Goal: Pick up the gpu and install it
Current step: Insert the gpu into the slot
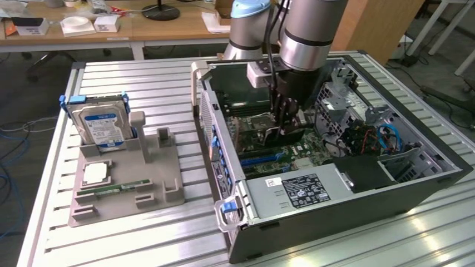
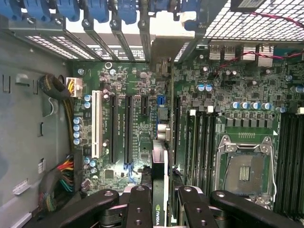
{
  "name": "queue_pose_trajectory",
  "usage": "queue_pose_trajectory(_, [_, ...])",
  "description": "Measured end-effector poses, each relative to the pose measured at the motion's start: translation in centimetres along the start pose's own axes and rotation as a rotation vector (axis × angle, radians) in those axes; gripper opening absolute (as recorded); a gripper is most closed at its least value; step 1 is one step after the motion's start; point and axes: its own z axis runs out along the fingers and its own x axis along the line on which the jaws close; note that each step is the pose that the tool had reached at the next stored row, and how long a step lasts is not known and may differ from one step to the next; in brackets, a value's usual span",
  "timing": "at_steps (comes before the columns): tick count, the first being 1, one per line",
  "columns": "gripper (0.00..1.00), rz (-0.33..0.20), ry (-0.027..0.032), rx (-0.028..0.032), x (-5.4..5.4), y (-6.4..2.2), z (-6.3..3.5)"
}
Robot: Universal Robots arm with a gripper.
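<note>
- Installation is the step in hand, judged from where the arm stands: the pick-up looks done, and the card is being carried into the open computer case [image 1: 415,183] on the slatted worktop [image 1: 133,233].
- The gripper [image 1: 284,127] reaches down into the case from above, its jaws clamped on the gpu [image 2: 160,190], a thin dark card seen edge-on in the wrist view, with a green logo near the held end.
- In the wrist view the card runs forward from between the two fingers [image 2: 138,209] over the motherboard [image 2: 142,109], along the same line as the long black expansion slots [image 2: 127,128] and close beside them.
- Whether its lower edge already touches a slot cannot be told from these pictures; it appears to hover just above the board.
- The empty processor socket [image 2: 244,171] and the memory slots lie to one side of the card, apart from it.
- In the exterior view's left, the grey holder tray [image 1: 126,183] keeps the hard drive [image 1: 104,125] upright and a small green memory stick [image 1: 111,189] lying flat; both are well apart from the gripper.
- The next move calls for exact alignment of the card's edge with one slot and its bracket end with the rear openings, then a straight, even press. A tilt could jam the connector.
</note>
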Motion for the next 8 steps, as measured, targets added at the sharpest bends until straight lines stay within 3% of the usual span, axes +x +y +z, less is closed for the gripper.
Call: queue_pose_trajectory(8, [0.26, 0.0, -0.0001, 0.0001, -0.02, 0.35, 0.4])
